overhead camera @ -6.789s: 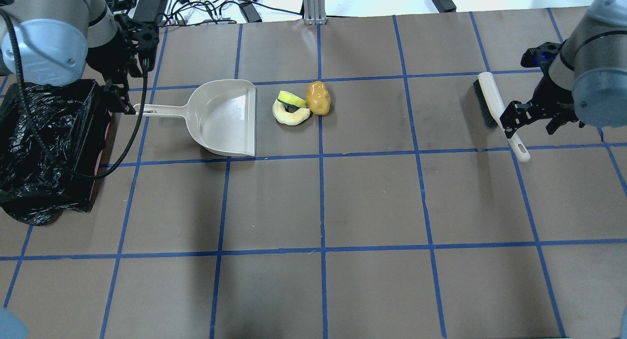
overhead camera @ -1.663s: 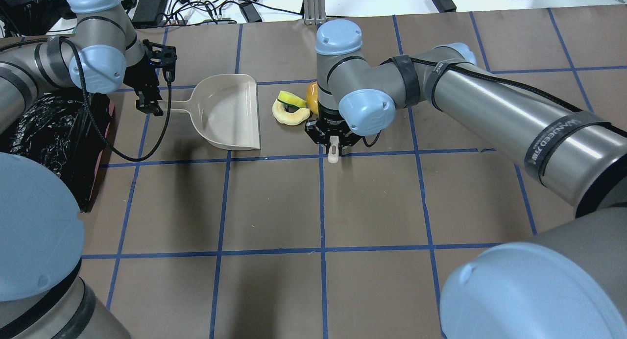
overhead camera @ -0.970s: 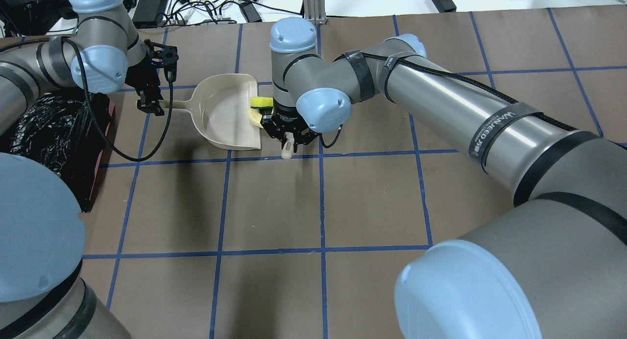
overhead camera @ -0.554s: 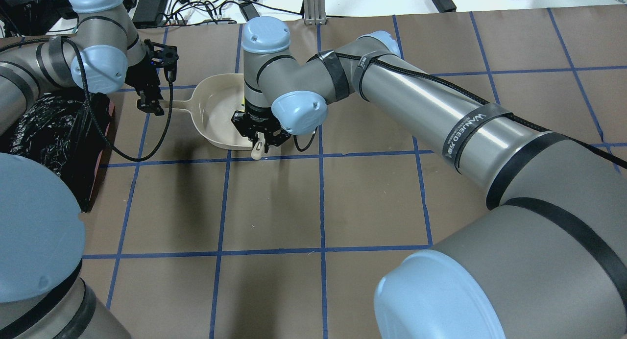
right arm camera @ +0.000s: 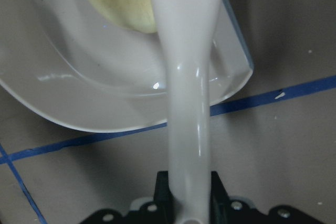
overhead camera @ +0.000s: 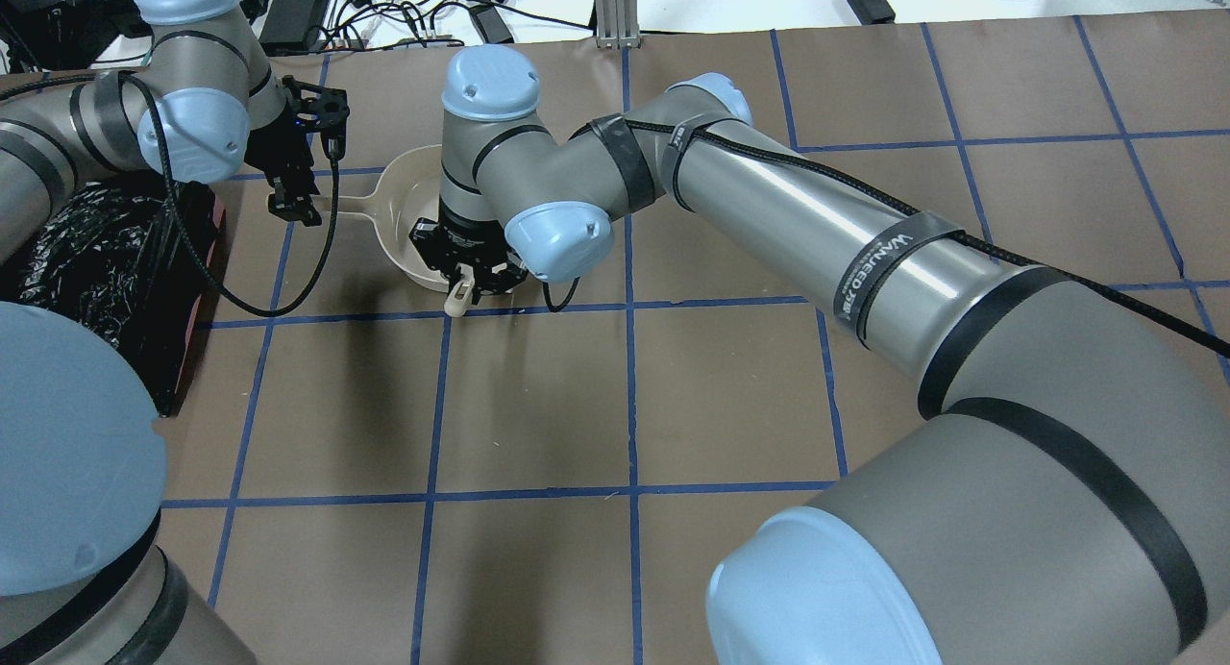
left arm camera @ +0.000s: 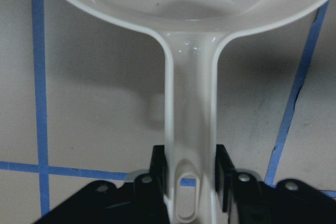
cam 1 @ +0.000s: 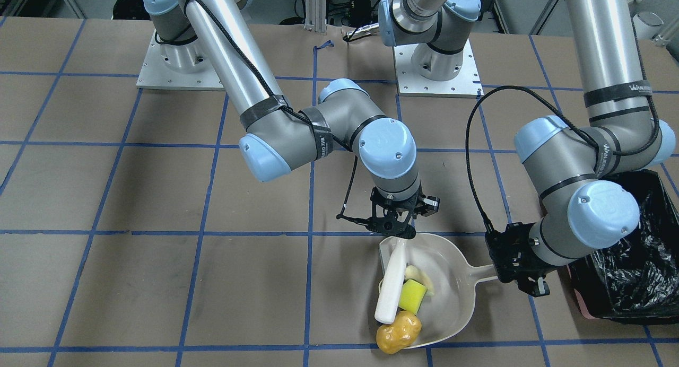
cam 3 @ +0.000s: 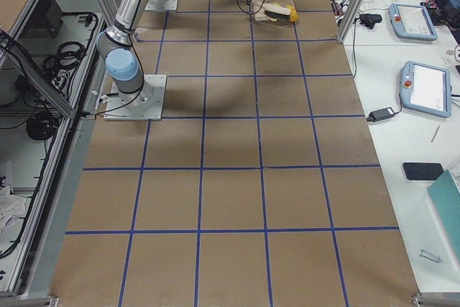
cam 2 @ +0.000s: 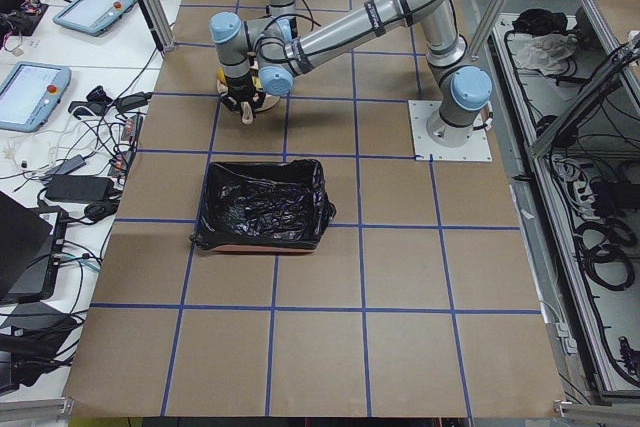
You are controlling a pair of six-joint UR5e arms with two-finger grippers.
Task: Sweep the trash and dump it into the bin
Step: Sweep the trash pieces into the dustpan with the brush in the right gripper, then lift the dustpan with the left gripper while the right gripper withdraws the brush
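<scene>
The beige dustpan (cam 1: 451,282) lies flat on the table. My left gripper (cam 1: 522,274) is shut on its handle (left arm camera: 190,129). My right gripper (cam 1: 395,229) is shut on the white brush (cam 1: 391,287), whose head lies across the pan's mouth. The yellow-green wedge (cam 1: 412,297) and the cream slice (cam 1: 425,281) lie inside the pan. The orange-yellow potato (cam 1: 398,332) sits at the corner of the pan's mouth. In the overhead view my right arm hides the trash. The black-lined bin (cam 1: 636,271) stands just beyond the pan's handle, and also shows in the overhead view (overhead camera: 96,261).
Cables and power bricks (overhead camera: 384,12) lie along the far table edge. The two arm bases (cam 1: 177,54) stand on plates at the robot's side. My right arm (overhead camera: 769,204) stretches across the middle of the table. Tablets (cam 3: 424,84) lie on a side table.
My right gripper has swept the brush leftward across the table, pushing the three pieces from beside the pan into it. My left gripper has taken hold of the dustpan handle.
</scene>
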